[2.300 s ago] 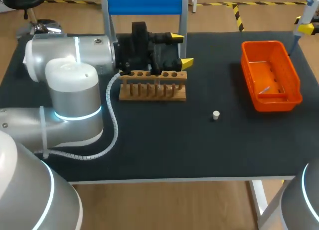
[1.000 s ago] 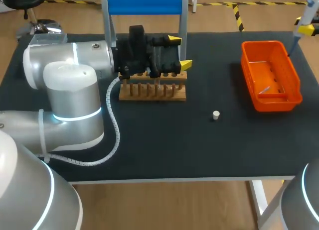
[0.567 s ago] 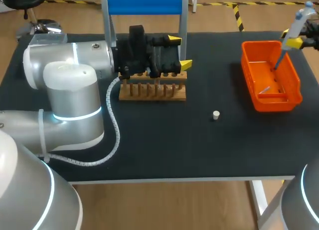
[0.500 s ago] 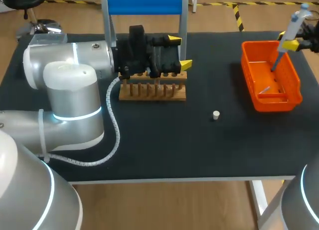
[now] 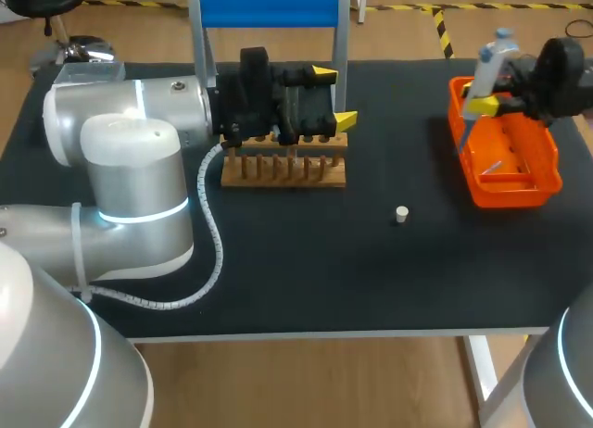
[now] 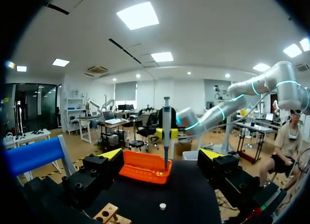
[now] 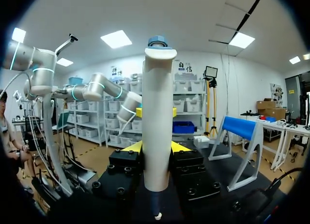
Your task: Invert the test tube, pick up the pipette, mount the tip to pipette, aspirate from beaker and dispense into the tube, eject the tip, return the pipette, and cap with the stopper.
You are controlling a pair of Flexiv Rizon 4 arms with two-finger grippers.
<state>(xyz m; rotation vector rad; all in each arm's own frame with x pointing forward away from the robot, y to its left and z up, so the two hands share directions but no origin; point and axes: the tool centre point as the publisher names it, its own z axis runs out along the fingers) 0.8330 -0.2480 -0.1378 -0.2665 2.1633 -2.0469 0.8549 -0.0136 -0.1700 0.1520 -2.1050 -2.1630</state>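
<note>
Landmark: orange basket (image 5: 547,173), on the table (image 5: 371,270) at the right arm's side.
Pipette (image 5: 488,65): upright over the basket's far corner, the one toward the rack; in the left wrist view its thin lower end is level with the basket's rim, though whether it is inside the walls cannot be told.
Right gripper (image 7: 156,147): clamped on the pipette's barrel, one finger on each side, with the head standing above the fingers.
Left gripper (image 5: 335,96): fingers spread with nothing between them, well apart from the basket, over the wooden rack (image 5: 284,169).
Stopper (image 5: 401,214): lying alone on the table between the basket and the rack, nearer the robot than either.
Test tube: not made out in any view.
Basket contents: a small pale piece on the floor, too small to identify.
Step in hand: the pipette is over the basket; whether for mounting a tip, ejecting one or only passing across cannot be told.
Technique: the barrel should be kept vertical, so that the end clears the basket's walls.
Grip: it should be firm enough that the barrel does not slide upward under any push.
Risk: a low pass may catch the rim and shift the light basket.
</note>
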